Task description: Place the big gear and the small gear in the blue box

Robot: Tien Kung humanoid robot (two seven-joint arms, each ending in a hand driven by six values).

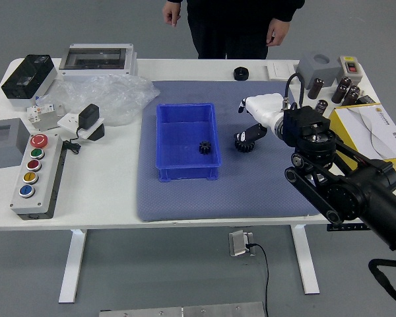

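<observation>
My right hand [249, 119], white-backed with black fingertips, hovers over the mat to the right of the blue box, fingers spread and holding nothing. One fingertip partly covers the big gear [245, 145], a black toothed wheel on the mat. Inside the blue box [178, 173], near its right wall, lies the small black gear [205, 148].
A blue-grey mat [185, 201] lies under the box. A black round part [241, 73] sits at the mat's far edge. Left are a button panel [36, 181] and plastic wrap [122, 99]; right, a yellow box [343, 129]. A person stands beyond the table, hands hanging.
</observation>
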